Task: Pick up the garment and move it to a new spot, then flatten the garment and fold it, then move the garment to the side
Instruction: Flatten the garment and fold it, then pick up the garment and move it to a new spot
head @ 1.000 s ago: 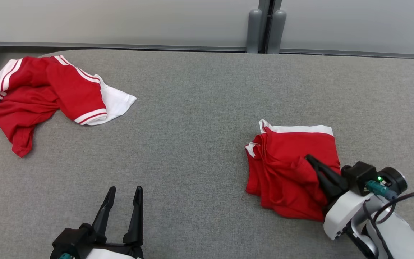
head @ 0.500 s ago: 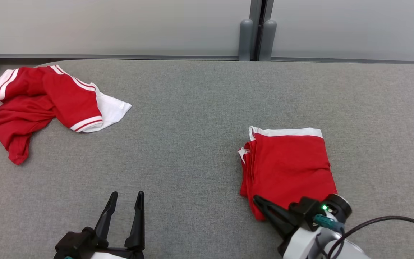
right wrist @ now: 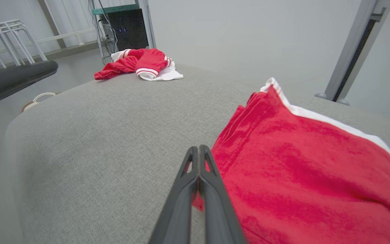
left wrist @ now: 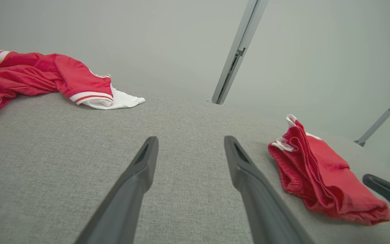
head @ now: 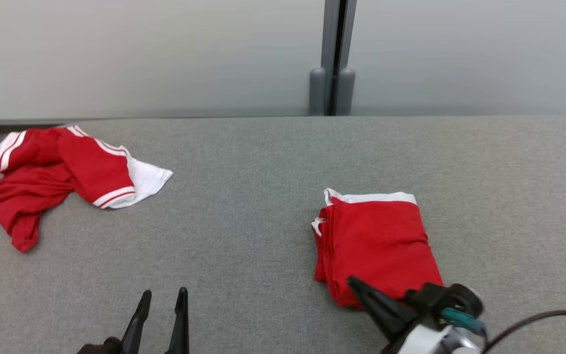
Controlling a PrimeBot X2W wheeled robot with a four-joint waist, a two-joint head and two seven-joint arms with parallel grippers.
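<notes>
The garment (head: pixel 374 243), red with a white band along its far edge, lies folded in a neat rectangle on the right part of the grey table (head: pixel 243 221). It also lies to the right in the left wrist view (left wrist: pixel 317 176) and spreads wide in the right wrist view (right wrist: pixel 300 169). My right gripper (head: pixel 353 281) is shut, empty, its tips at the garment's near left corner; seen from the wrist (right wrist: pixel 198 147) the two fingers press together. At the near left my left gripper (head: pixel 163 295) stands open over bare cloth (left wrist: pixel 191 140), well left of the garment.
A second red and white garment (head: pixel 62 177) lies crumpled at the table's far left corner (left wrist: pixel 56 74) (right wrist: pixel 137 62). A grey post (head: pixel 332 73) stands against the wall behind the table. Beyond the table's left end are white stools (right wrist: pixel 8 34) and a black cabinet (right wrist: pixel 127 30).
The head camera has tilted up, shifting the whole picture down. My right gripper has drawn back, shut, from the top of the folded garment to its near left corner, and the cloth has settled flat.
</notes>
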